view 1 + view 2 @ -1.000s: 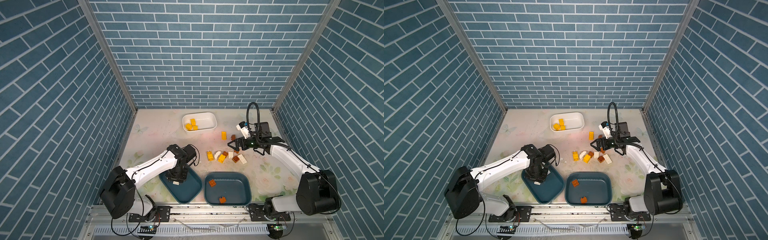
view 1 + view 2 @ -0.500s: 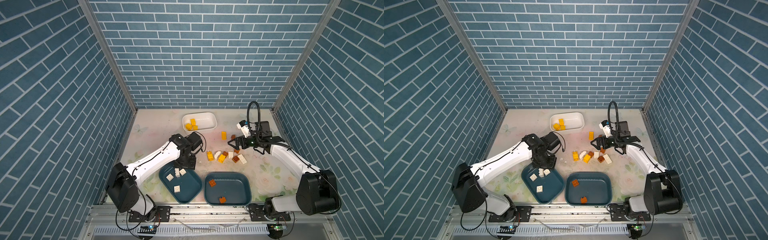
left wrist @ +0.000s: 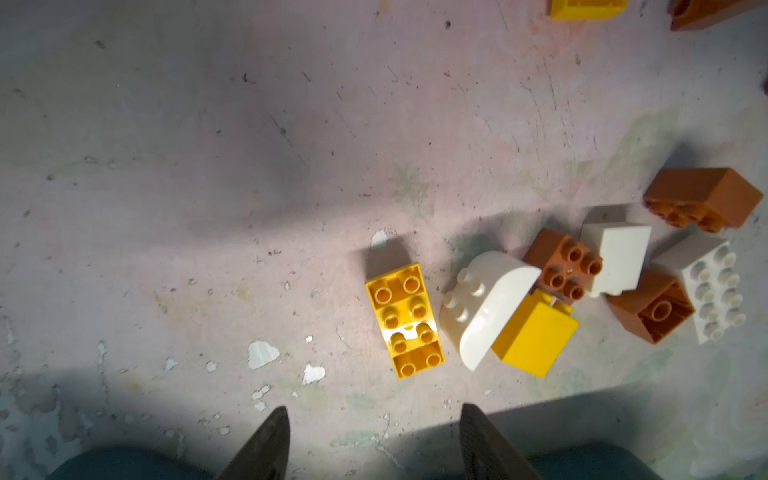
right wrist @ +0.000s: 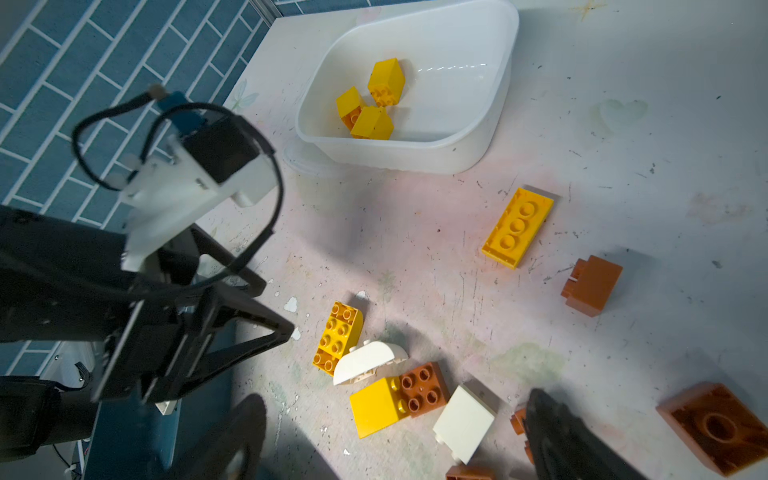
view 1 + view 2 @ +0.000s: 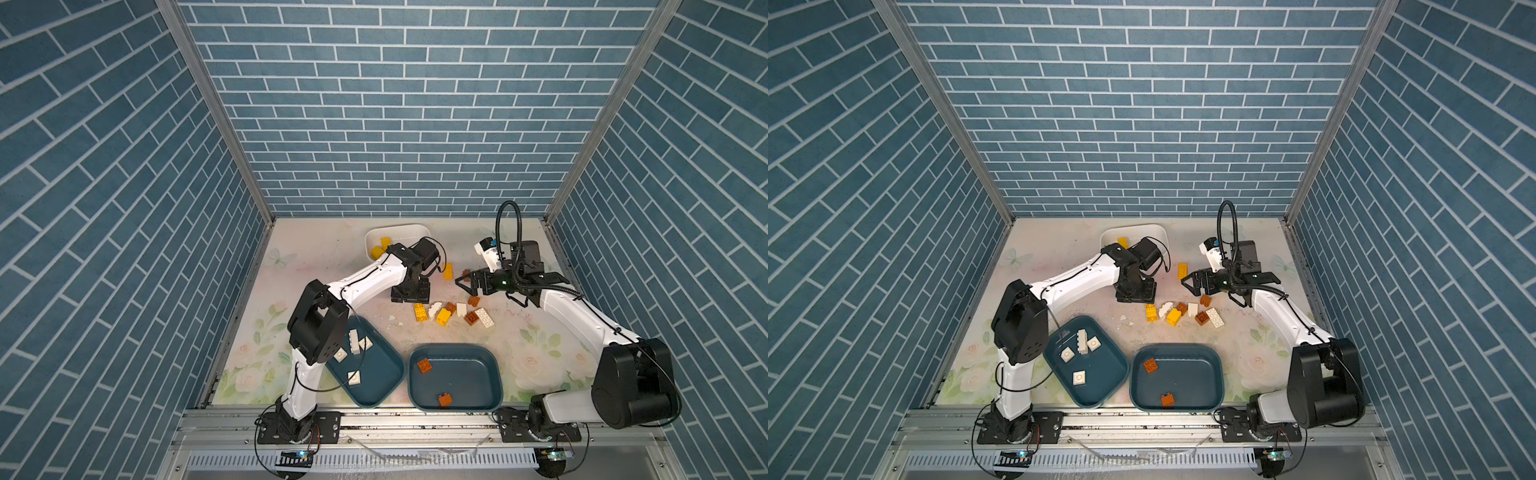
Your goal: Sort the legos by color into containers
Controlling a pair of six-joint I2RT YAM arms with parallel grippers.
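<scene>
Legos (image 5: pixel 453 311) are lying mostly in a loose pile mid-table, with four white ones sitting in the left teal tub (image 5: pixel 374 395), two brown ones in the right teal tub (image 5: pixel 469 374) and yellow ones in the white tub (image 5: pixel 401 227) at the back. The left gripper (image 5: pixel 409 296) is hovering beside the pile, its fingers (image 3: pixel 266 446) standing parted and holding nothing; the right gripper (image 5: pixel 464 281) is hanging spread wide and empty near a brown brick (image 5: pixel 473 300). The left arm seems to be lining up on the yellow eight-stud brick (image 3: pixel 405 322): it should be straddling the narrow width and dropping straight, since the white curved brick (image 3: pixel 486 307) is lying just beside it, leaving one finger a slim gap. The left wrist view is showing that gap, too small to judge in both top views; the right wrist view is showing three yellow bricks (image 4: pixel 376 104) in the white tub, which the left arm is partly hiding from above.
</scene>
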